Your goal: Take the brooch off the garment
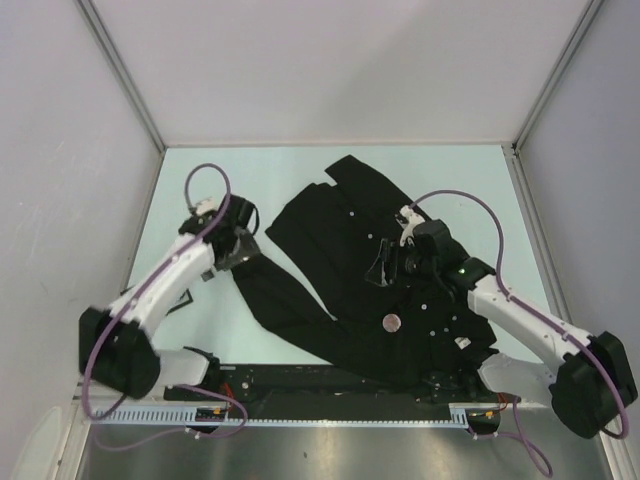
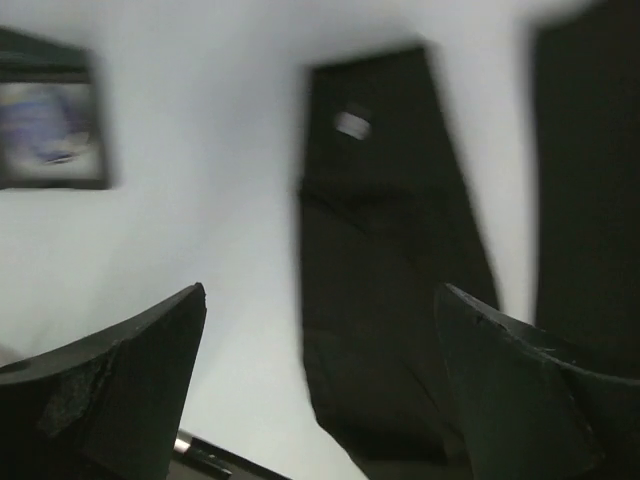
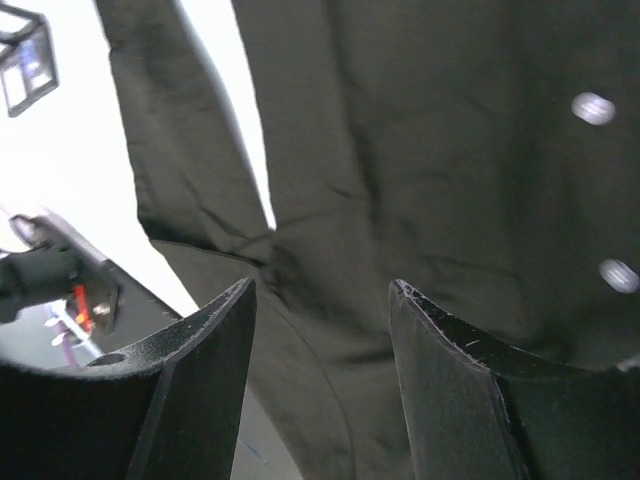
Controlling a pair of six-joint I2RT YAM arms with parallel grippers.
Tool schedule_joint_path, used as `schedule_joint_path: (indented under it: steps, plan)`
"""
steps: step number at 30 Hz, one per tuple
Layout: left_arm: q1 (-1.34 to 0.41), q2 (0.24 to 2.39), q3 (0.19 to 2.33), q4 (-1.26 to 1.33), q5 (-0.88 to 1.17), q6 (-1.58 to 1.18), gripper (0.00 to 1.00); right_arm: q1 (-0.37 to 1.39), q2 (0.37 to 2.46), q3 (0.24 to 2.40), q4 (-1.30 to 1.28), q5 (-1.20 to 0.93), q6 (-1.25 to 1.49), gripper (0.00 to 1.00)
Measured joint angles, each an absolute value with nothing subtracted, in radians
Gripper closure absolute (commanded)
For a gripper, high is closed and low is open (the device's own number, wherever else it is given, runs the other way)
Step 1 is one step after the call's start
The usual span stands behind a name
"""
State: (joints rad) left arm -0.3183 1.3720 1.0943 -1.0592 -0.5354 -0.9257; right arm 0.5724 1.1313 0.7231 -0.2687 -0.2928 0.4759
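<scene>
The task looks barely begun: the round brooch (image 1: 392,322) sits on the front of the black shirt (image 1: 330,270) spread over the table (image 1: 470,180), the right gripper (image 3: 320,290) hovering just beyond it and the left gripper (image 2: 320,295) beside a sleeve, both spread wide and holding nothing.

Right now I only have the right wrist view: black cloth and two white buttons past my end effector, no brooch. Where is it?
Observer: In the top view the brooch is a small round disc on the garment, just below your right end effector in the picture, on the side nearer you.
Operator: Is the left arm gripping the cloth anywhere?
Observer: No. The left end effector is at the garment's left edge, and its own wrist view shows it open, gripping nothing.
</scene>
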Motion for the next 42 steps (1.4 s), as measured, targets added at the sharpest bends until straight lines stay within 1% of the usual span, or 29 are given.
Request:
schedule_joint_path:
  steps: [3,5,6,7,9,10,12,13,16,22,27,34,35,39,42]
  plan:
    - [-0.448,1.191,0.976,-0.843,-0.348,-0.795,0.01,0.576,1.053,0.701,-0.334,-0.214,0.487,0.41]
    - [-0.543,1.096,0.885,-0.676,-0.211,-0.738,0.05,0.579,0.991,0.67,-0.357,-0.176,0.503,0.43]
    - [-0.578,1.078,0.859,-0.62,-0.162,-0.725,0.06,0.58,0.966,0.655,-0.368,-0.162,0.51,0.44]
    - [-0.62,1.071,0.834,-0.557,-0.114,-0.712,0.1,0.58,0.937,0.634,-0.378,-0.148,0.527,0.47]
    - [-0.72,1.102,0.805,-0.439,-0.031,-0.696,0.12,0.58,0.889,0.587,-0.4,-0.123,0.56,0.5]
    - [-0.771,1.132,0.802,-0.391,0.005,-0.688,0.16,0.58,0.871,0.564,-0.412,-0.108,0.587,0.51]
    - [-0.863,1.202,0.802,-0.3,0.049,-0.679,0.2,0.58,0.851,0.52,-0.438,-0.074,0.648,0.52]
    - [-0.892,1.233,0.805,-0.268,0.062,-0.676,0.23,0.579,0.85,0.504,-0.45,-0.058,0.668,0.52]
    - [-0.958,1.361,0.822,-0.179,0.113,-0.681,0.25,0.57,0.865,0.464,-0.492,0.015,0.754,0.52]
    - [-0.959,1.584,0.92,-0.136,0.119,-0.691,0.25,0.528,0.915,0.454,-0.533,0.144,0.867,0.52]
    - [-0.914,1.696,0.986,-0.135,0.11,-0.701,0.23,0.448,0.938,0.437,-0.533,0.189,0.918,0.52]
    - [-0.798,1.77,1.0,-0.126,0.132,-0.717,0.18,0.268,0.947,0.376,-0.447,0.139,0.945,0.52]
    - [-0.793,1.776,1.005,-0.125,0.131,-0.716,0.16,0.24,0.95,0.373,-0.435,0.13,0.942,0.53]
    - [-0.794,1.778,1.011,-0.121,0.116,-0.696,0.13,0.134,0.966,0.366,-0.38,0.084,0.921,0.54]
    - [-0.807,1.778,1.022,-0.135,0.104,-0.659,0.12,0.091,0.966,0.367,-0.364,0.063,0.899,0.51]
